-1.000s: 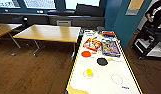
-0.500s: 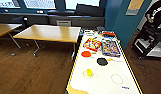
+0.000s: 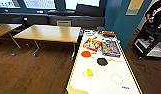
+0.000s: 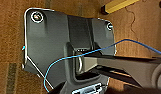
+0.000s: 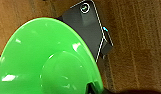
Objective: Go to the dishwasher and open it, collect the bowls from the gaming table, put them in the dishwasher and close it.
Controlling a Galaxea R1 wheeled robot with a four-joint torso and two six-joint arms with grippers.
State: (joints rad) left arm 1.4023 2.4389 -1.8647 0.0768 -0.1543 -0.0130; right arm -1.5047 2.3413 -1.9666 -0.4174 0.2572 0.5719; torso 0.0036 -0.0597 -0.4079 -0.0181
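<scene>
The gaming table (image 3: 72, 68) has a white top and a yellow rim and stretches ahead of me on the right. A small yellow bowl (image 3: 89, 72) stands on its near half. In the right wrist view a wide lime-green bowl (image 5: 46, 57) hangs high above the wooden floor, with my right gripper (image 5: 91, 87) shut on its rim. My left gripper (image 4: 82, 75) hangs over the brown floor near a yellow table leg (image 4: 116, 5). The dishwasher is out of view.
A red disc (image 3: 86, 53), a black disc (image 3: 102, 61) and colourful game boxes (image 3: 109, 47) lie further along the gaming table. A wooden table (image 3: 48, 33) stands to the left, with open wooden floor before it. A person (image 3: 156, 12) stands by a cart at the far right.
</scene>
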